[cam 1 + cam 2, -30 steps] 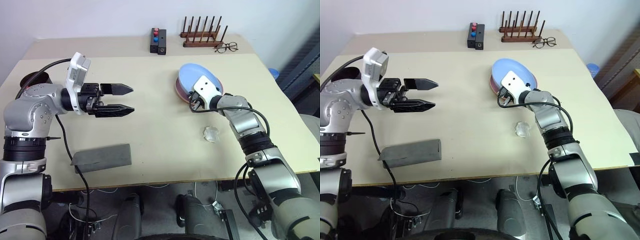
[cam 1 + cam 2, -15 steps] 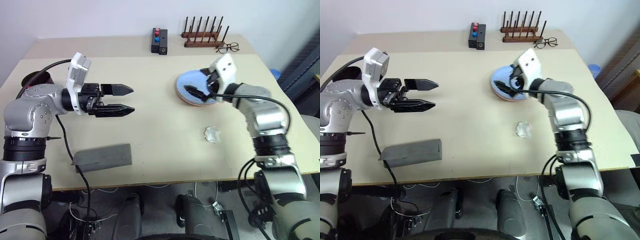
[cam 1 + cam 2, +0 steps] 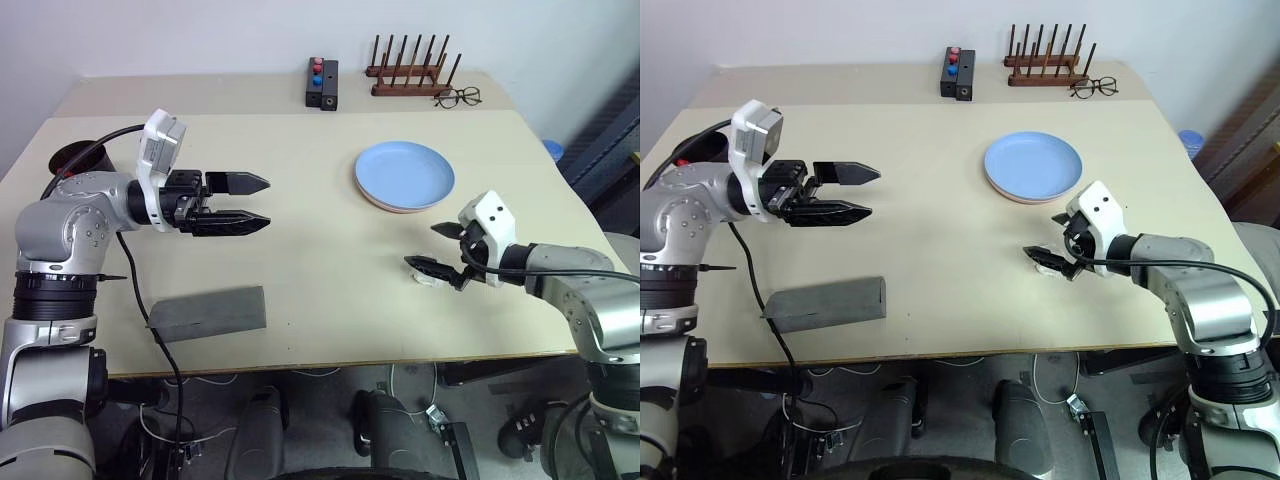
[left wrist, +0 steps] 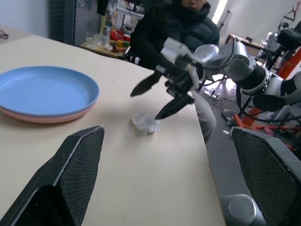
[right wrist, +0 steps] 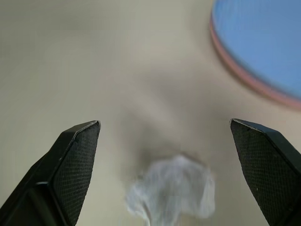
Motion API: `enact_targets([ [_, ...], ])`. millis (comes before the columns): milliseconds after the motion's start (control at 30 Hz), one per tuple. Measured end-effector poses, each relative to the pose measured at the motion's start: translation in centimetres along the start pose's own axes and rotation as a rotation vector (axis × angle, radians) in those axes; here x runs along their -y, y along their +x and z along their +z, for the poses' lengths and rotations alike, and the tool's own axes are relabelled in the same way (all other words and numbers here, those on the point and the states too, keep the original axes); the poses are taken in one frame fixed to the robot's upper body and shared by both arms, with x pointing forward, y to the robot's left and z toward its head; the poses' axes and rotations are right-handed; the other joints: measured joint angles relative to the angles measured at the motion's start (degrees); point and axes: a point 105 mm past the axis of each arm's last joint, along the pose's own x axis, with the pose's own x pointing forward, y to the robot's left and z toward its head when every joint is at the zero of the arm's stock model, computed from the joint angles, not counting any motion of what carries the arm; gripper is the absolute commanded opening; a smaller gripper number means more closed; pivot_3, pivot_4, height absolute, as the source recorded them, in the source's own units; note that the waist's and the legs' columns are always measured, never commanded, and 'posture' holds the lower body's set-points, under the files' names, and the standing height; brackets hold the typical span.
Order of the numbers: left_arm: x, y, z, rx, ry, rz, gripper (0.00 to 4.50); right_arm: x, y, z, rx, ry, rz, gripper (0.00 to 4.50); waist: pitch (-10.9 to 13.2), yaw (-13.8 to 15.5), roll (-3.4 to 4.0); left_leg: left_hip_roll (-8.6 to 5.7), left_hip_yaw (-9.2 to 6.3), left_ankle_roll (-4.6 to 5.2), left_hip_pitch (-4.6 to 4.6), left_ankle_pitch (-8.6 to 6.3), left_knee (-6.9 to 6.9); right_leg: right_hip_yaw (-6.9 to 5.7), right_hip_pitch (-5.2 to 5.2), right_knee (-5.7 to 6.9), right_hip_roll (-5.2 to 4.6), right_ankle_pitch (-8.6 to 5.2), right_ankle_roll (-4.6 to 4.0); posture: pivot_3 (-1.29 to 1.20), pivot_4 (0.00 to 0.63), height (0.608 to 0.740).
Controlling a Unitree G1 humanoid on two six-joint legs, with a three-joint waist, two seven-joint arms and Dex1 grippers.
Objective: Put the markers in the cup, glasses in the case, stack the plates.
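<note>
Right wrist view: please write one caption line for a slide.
Open right gripper above crumpled white wad, near light blue plate stacked on salmon pink plate.

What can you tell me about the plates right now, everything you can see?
The light blue plate sits squarely on the salmon pink plate, of which a thin rim shows beneath. Both are round, shallow and matte, lying flat on the table on its far right part. Nothing is on them, and no gripper touches them; the open right gripper is nearer the front edge, apart from the stack.
</note>
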Motion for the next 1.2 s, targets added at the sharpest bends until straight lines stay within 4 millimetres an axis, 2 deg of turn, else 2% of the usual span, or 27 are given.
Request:
enact_targets([
  [100,0.0,0.0,0.0,0.0,0.002,-0.002,4.5,0.0,0.4,-1.6,-0.063,0.016,-0.012,4.48,0.0,0.0,0.0,0.0,0.0,0.0,-0.02,0.0,-0.01,0.0,0.0,-0.02,0.0,0.0,0.0,0.0,0.15,0.74],
  [167,0.0,0.0,0.0,0.0,0.002,-0.002,4.5,-0.1,0.7,-2.3,-0.091,0.034,-0.011,3.96,0.0,0.0,0.0,0.0,0.0,0.0,-0.02,0.0,0.0,0.0,0.0,-0.02,0.0,0.0,0.0,0.0,0.15,0.74],
  [233,0.0,0.0,0.0,-0.001,0.003,-0.001,4.5,0.0,0.7,-2.9,-0.124,0.024,-0.015,3.16,0.0,0.0,0.0,0.0,0.0,0.0,-0.02,0.0,0.0,0.0,0.0,-0.02,0.0,0.0,0.0,0.0,0.15,0.74],
  [300,0.0,0.0,0.0,-0.002,0.003,0.0,4.5,0.3,0.7,-3.6,-0.166,0.008,-0.026,2.08,0.0,0.1,0.0,0.0,0.0,0.0,-0.02,0.0,0.0,0.0,0.0,-0.04,0.0,-0.01,0.0,0.0,0.15,0.74],
  [433,0.0,0.0,0.1,-0.003,0.005,0.001,4.5,0.5,0.7,-3.6,-0.167,0.001,-0.028,0.13,0.0,0.0,0.0,0.0,0.0,0.0,-0.02,0.0,-0.01,-0.01,0.0,-0.04,0.0,-0.01,0.01,0.0,0.15,0.74],
  [567,0.0,0.0,0.1,-0.004,0.006,0.003,4.5,0.7,0.6,-3.2,-0.157,-0.019,-0.018,0.04,0.0,0.1,0.0,0.0,0.0,0.0,-0.02,0.0,-0.01,-0.01,0.0,-0.04,0.0,-0.01,0.02,0.0,0.15,0.74],
  [667,-0.1,0.0,0.1,-0.004,0.006,0.008,4.5,0.6,0.6,-1.8,-0.1,-0.021,0.012,0.04,0.0,0.0,-0.01,0.0,0.0,0.0,-0.02,0.0,-0.01,0.0,0.0,-0.04,0.0,-0.02,0.03,0.0,0.15,0.74],
  [733,-0.1,0.0,0.1,-0.005,0.007,0.011,4.5,0.5,0.5,0.4,-0.011,-0.016,0.035,0.04,0.0,0.0,-0.01,0.0,-0.01,0.0,-0.02,0.0,-0.01,-0.01,-0.01,-0.04,0.0,-0.02,0.03,0.0,0.15,0.74],
  [833,-0.1,0.0,0.1,-0.004,0.009,0.013,4.5,1.1,0.3,5.4,0.161,-0.064,0.023,0.04,0.0,-0.2,-0.01,0.01,0.0,0.0,-0.01,0.0,-0.03,-0.01,-0.02,-0.02,0.0,-0.01,0.03,0.0,0.15,0.74],
  [900,-0.2,0.0,0.0,-0.005,0.009,0.014,4.5,2.3,0.4,8.1,0.251,-0.103,-0.036,0.04,0.0,-0.2,-0.01,0.0,0.0,0.0,-0.01,0.0,-0.04,-0.02,-0.02,-0.04,0.01,-0.01,0.03,0.0,0.15,0.74],
  [967,-0.2,0.1,0.1,-0.004,0.012,0.014,4.5,4.5,1.1,9.7,0.298,-0.111,-0.145,0.04,0.0,-0.3,-0.03,0.0,0.0,0.0,-0.02,0.0,-0.03,-0.02,-0.01,-0.05,0.0,0.01,0.01,0.0,0.15,0.74],
  [1033,-0.3,0.2,0.2,-0.001,0.014,0.011,4.5,6.8,2.4,10.0,0.293,-0.109,-0.258,0.04,0.0,-0.2,-0.03,-0.02,0.0,0.0,-0.04,0.0,-0.02,-0.01,0.0,-0.07,0.0,0.01,0.01,0.0,0.15,0.74],
  [1100,-0.3,0.3,0.1,0.001,0.012,0.011,4.5,8.0,4.0,9.7,0.276,-0.091,-0.316,0.04,0.0,-0.3,-0.02,-0.02,0.0,0.0,-0.07,0.0,-0.09,-0.01,-0.02,-0.11,0.0,0.02,0.0,0.0,0.15,0.74],
  [1200,-0.3,0.4,0.1,0.002,0.01,0.014,4.5,8.1,7.1,8.6,0.252,-0.054,-0.321,0.98,0.0,-0.8,-0.02,-0.02,0.0,0.01,-0.11,0.01,-0.18,-0.01,-0.06,-0.1,0.01,0.03,0.07,0.0,0.15,0.74],
])
